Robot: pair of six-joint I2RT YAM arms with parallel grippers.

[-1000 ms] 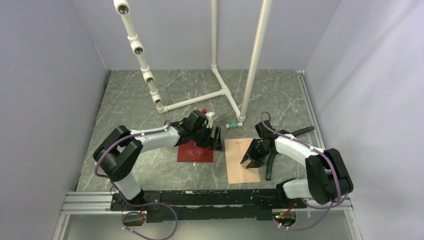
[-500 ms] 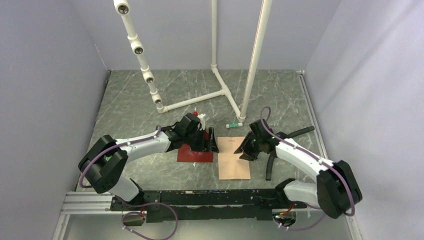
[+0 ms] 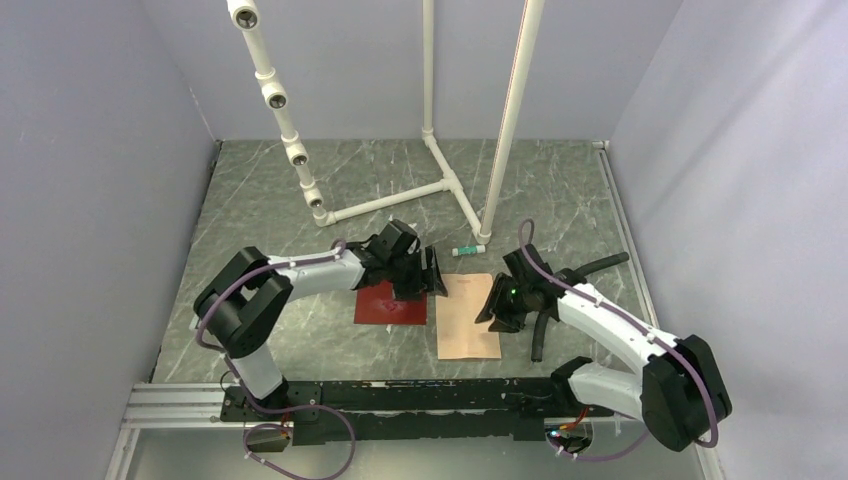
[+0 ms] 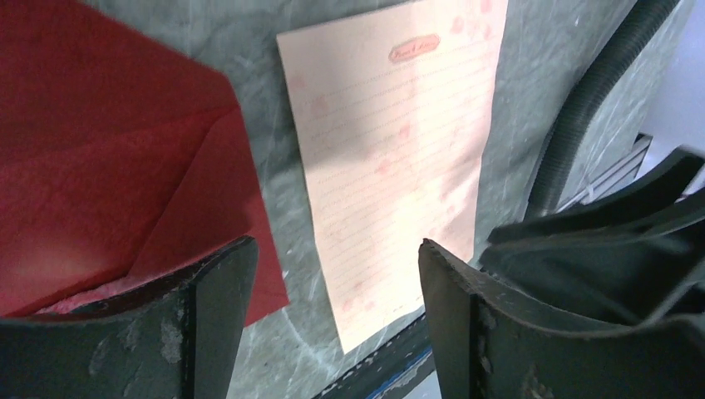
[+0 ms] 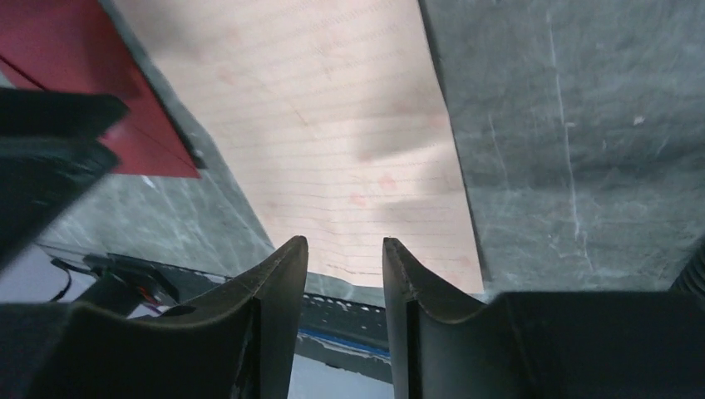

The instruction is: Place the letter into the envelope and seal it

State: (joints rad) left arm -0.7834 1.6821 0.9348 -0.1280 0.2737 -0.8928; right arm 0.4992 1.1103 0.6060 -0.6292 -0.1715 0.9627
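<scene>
The letter [image 3: 468, 325] lies flat at centre frame on the tabletop [image 3: 260, 200], just right of the envelope [image 3: 388, 305], not touching it. The left gripper [image 3: 432, 280], spread wide and empty, hovers between them. The right gripper [image 3: 492, 310], slightly parted and empty, is at the letter's right edge.

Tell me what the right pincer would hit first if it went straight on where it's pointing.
Probably the letter: the right pincer points straight at that flat sheet, with nothing in between, though depth is unclear.
</scene>
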